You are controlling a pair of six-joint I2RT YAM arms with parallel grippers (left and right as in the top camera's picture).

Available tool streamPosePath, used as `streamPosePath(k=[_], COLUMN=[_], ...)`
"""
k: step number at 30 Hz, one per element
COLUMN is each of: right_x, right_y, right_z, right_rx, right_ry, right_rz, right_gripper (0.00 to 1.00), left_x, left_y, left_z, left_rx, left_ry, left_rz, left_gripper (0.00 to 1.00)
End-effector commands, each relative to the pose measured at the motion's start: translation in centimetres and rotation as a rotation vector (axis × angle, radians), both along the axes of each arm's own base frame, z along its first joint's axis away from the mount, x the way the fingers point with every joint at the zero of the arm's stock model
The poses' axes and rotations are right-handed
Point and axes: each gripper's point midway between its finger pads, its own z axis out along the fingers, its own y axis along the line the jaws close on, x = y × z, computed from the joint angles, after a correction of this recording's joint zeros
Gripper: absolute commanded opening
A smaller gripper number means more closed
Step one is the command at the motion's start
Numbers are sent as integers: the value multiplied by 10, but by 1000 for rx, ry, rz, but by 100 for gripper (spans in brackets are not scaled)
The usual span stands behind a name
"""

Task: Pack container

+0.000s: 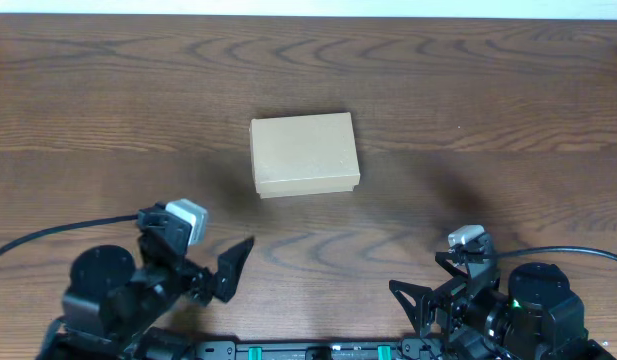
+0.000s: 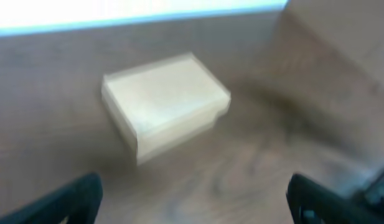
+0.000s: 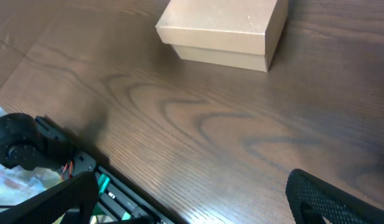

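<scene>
The container [image 1: 304, 153] is a plain tan cardboard box with its lid shut, standing on the dark wooden table [image 1: 468, 90] near the middle. It also shows in the left wrist view [image 2: 163, 102], blurred, and in the right wrist view [image 3: 223, 31]. My left gripper [image 1: 220, 272] is open and empty at the front left, well short of the box. My right gripper [image 1: 428, 292] is open and empty at the front right, also apart from the box. No stationery items are in view.
The arm bases and a black rail with green parts [image 1: 318, 350] sit along the table's front edge. Cables run off to the left [image 1: 48, 238] and right [image 1: 588, 255].
</scene>
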Motion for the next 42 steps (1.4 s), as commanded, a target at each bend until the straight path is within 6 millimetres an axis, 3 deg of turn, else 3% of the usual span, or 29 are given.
streamPosePath(k=[1, 11, 23, 42], right_x=[-1, -1, -1, -1], right_y=[0, 0, 0, 0], right_z=[-2, -2, -2, -2], right_rx=[3, 3, 3, 3], right_ry=[11, 11, 11, 11], right_rz=[-4, -4, -4, -4], right_gripper=[99, 99, 99, 99], left_x=[6, 8, 2, 2], left_y=[-3, -19, -22, -23], left_z=[-25, -102, -149, -148], left_rx=[10, -72, -155, -158], left_ry=[-71, -116, -46, -49], left_rz=[-9, -50, -32, -34], left_gripper=[95, 95, 95, 95])
